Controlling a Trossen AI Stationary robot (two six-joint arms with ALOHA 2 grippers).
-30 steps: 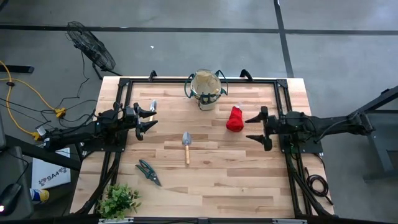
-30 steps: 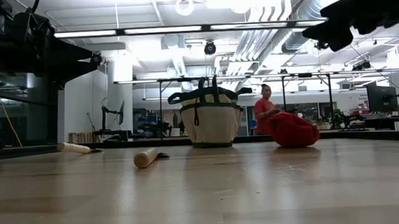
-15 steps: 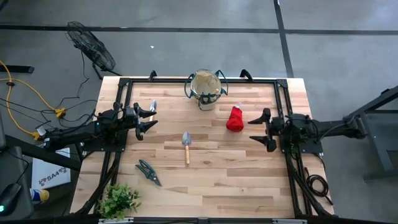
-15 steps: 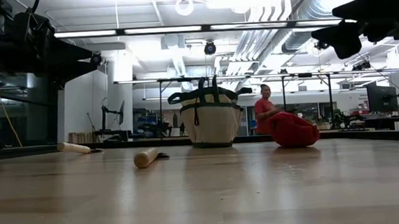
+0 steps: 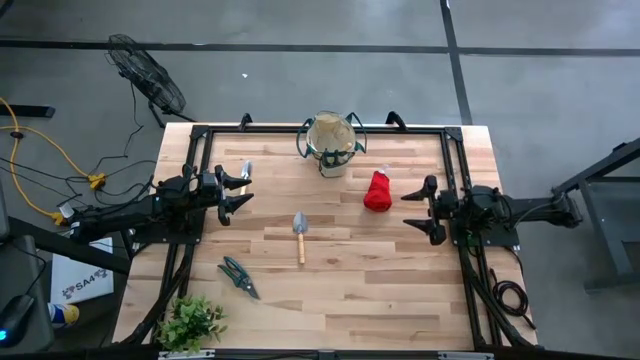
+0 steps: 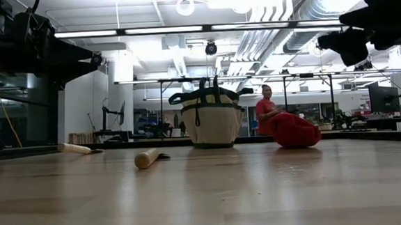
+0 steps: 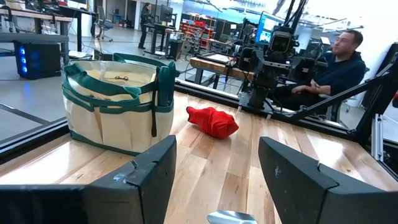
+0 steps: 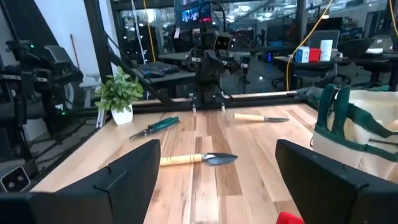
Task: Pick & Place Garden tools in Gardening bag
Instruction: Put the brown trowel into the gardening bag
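Red bundle (image 5: 377, 191) lies apart from the right gripper's (image 5: 412, 209) open jaws.

The wooden plank surface (image 5: 340, 280) stands on a grey concrete floor (image 5: 300, 90) crossed by dark seams. Beyond the surface's far left corner stands a black floor fan (image 5: 145, 75); yellow cable (image 5: 40, 150) trails over the floor to the left of the surface. Behind the surface, a workshop hall has ceiling lamps (image 6: 184, 7), silver ducts (image 6: 306, 15) and desks. A seated person (image 7: 333, 68) in dark clothes sits beside it.
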